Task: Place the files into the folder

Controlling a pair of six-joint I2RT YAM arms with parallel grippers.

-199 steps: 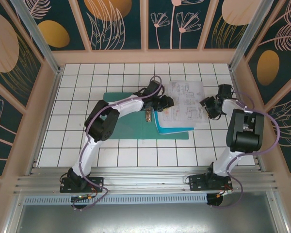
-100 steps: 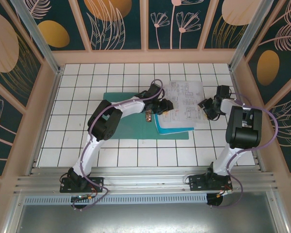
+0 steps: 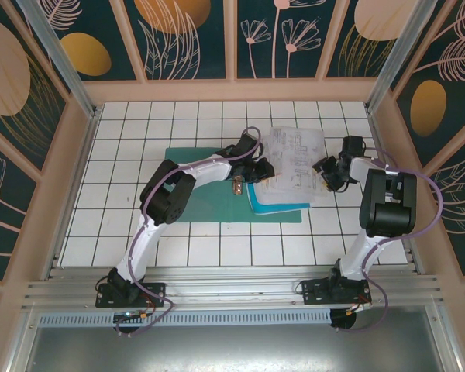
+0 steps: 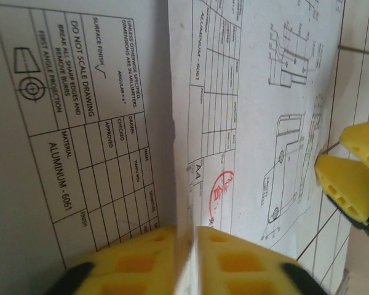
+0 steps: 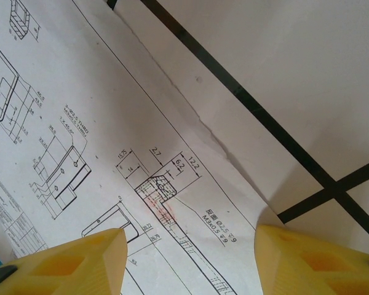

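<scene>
Up close, left end effector [image 4: 187,258] pinches the files [image 4: 258,92]; overhead, folder [image 3: 209,205] beneath.

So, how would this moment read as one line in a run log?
left gripper: shut on files | right gripper: open at right edge of files | folder: lying flat, files partly over it

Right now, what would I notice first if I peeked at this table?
The white files with drawings, lying in the middle, partly over the light blue folder. The left gripper pinches one sheet's edge; the right gripper hangs open over the opposite edge.
</scene>
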